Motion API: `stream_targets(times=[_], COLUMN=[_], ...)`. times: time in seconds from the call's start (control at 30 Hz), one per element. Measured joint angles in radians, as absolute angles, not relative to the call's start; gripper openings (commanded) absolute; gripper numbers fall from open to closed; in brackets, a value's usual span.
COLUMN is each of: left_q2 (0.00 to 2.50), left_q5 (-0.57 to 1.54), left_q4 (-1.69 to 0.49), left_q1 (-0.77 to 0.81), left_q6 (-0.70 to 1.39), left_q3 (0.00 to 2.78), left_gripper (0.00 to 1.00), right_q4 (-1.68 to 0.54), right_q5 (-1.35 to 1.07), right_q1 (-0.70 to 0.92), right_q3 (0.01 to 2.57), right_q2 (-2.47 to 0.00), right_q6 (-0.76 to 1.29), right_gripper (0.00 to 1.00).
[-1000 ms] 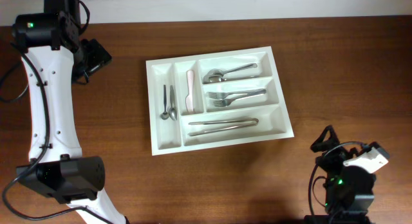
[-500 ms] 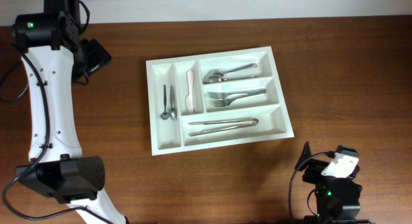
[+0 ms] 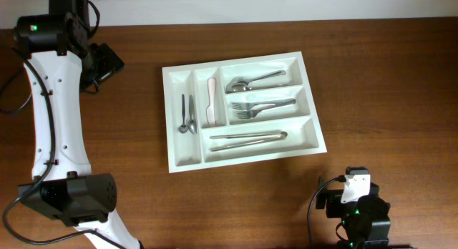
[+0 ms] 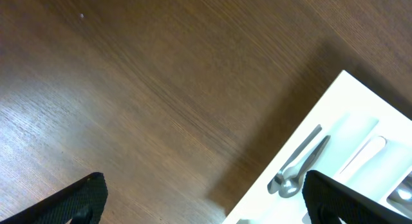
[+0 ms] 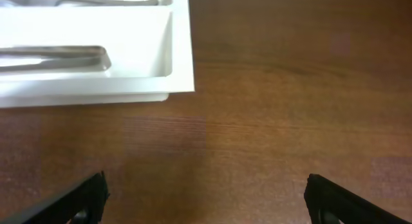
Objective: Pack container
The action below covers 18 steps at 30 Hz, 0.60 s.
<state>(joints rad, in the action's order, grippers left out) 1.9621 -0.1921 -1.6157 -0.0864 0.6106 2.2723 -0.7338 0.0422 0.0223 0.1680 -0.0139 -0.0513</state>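
The container (image 3: 187, 150) lies flat on the wooden table (image 3: 386, 77), near the middle of its width and toward the back edge, slightly skewed to that edge. Its two narrow compartments are at the left end and its three long compartments are stacked to their right. The outer narrow compartment holds two small spoons (image 3: 187, 114). The inner narrow compartment holds one pale-handled knife (image 3: 211, 102). The rear long compartment holds larger spoons (image 3: 254, 81), the middle one holds forks (image 3: 261, 106), and the front one holds long steel pieces (image 3: 247, 138), whose type cannot be told. The left gripper (image 4: 206, 201) is positioned over bare wood beyond the container's left end, apart from it. Its fingers stand wide apart and nothing is between them. Its wrist view shows a corner of the container (image 4: 351, 98) with the small spoons (image 4: 299, 166) inside. The right gripper (image 5: 209, 198) is positioned low over bare wood in front of the container's front right corner, not touching it. Its fingers are likewise spread wide and grip nothing. Its wrist view shows the container's white wall (image 5: 129, 82) and the end of a long steel piece (image 5: 51, 56).
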Motion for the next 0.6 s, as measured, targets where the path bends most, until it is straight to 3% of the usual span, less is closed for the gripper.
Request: stream_targets(times=[0.6], left_q2=[1.962], left_q5=[-0.192], left_q4=[-1.616], left_q1=[-0.086], left_q6=[0.61], left_q3=[2.272], left_gripper=[0.99], right_q4=[-0.734], right_q5=[0.034], right_q1=[0.023], right_q3=[0.168], right_q2=[-0.014], right_q6=[-0.117], right_gripper=[0.99])
